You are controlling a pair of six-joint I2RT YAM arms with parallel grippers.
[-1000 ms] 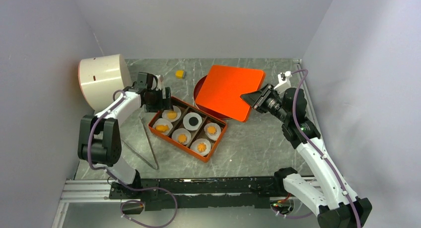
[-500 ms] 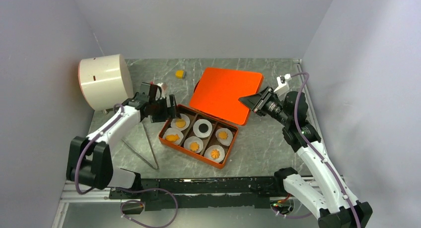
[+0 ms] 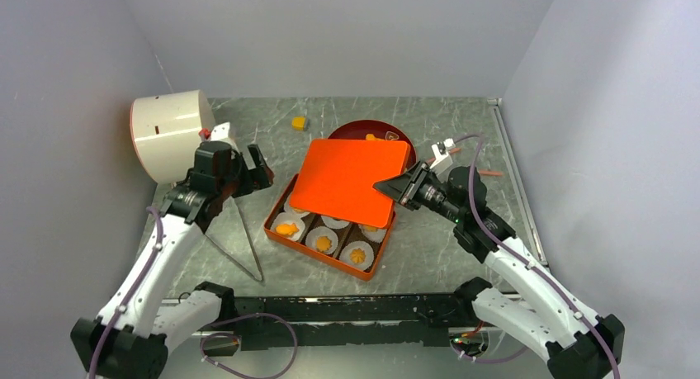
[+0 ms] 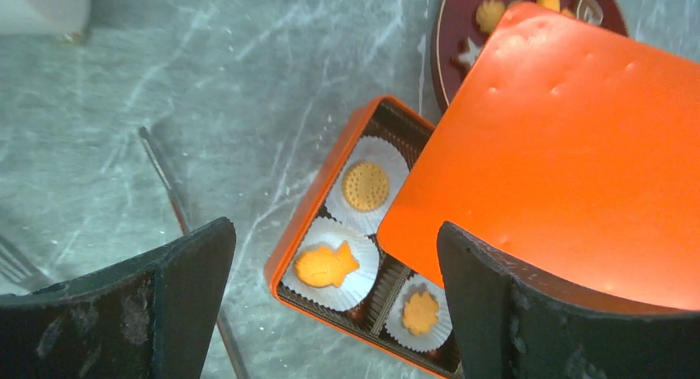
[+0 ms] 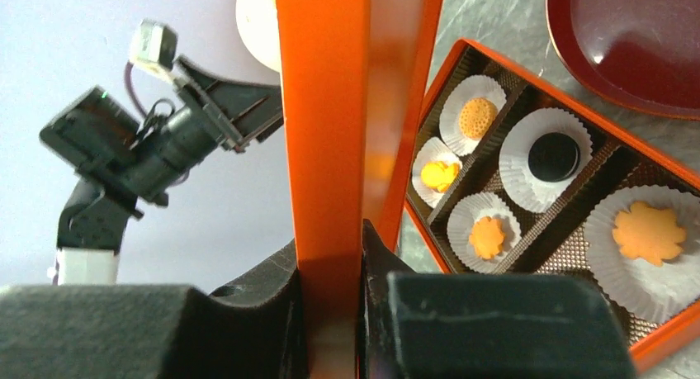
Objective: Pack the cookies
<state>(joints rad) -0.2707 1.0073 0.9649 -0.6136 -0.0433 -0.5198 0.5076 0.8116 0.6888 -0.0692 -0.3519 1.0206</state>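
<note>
While the orange lid (image 3: 351, 172) hangs tilted over the far side of the box (image 4: 309, 210), its near-left edge shows uncovered; open counter (image 3: 429, 239) lies right of it; the cookies (image 4: 366, 186) sit inside in paper cups, just right of the widely spread left jaws; the right jaws pinch the lid's right edge.

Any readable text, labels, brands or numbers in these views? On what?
No readable text anywhere.
Orange lid: plain, only small dents.
White drum: one dark mark, no letters.
Dark red plate: a small shield-like outline on it, too small to read.
</note>
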